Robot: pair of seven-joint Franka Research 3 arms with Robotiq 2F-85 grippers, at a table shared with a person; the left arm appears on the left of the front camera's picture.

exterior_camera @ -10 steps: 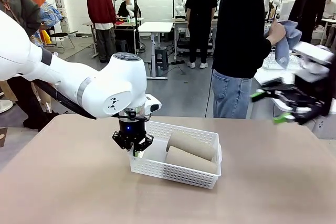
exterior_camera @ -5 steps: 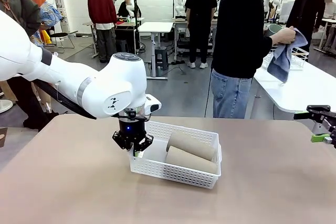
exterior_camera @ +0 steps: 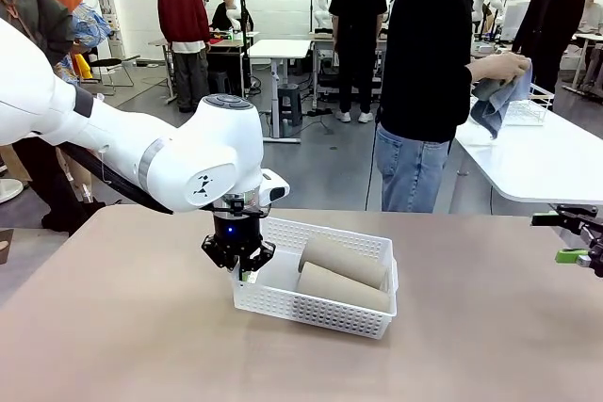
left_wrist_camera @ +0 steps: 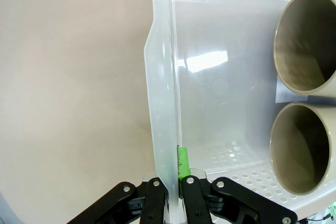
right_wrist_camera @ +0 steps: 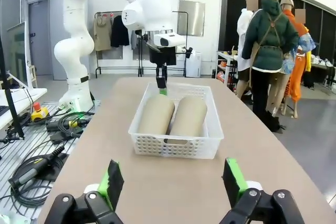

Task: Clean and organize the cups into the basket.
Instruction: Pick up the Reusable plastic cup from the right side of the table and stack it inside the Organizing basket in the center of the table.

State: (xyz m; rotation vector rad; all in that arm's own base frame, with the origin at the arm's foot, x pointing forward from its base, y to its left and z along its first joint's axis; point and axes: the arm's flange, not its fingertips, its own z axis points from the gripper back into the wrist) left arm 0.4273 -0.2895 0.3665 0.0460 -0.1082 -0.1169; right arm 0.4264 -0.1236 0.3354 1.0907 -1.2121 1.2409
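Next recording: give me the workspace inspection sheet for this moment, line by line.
Surface: tan table, no spills seen.
Job's things: white basket holds two tan cups lying side by side.
Clutter: nothing seen.
Hands: left hand shut on the basket's end wall; right hand open, holding nothing.
Cables: cables loose on the metal rack by the left arm's base.
Surroundings: person at the far side holding a cloth; other people behind.

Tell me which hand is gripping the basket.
The left hand, shut on the basket's end wall; the right hand stands open near the table's edge, well away.
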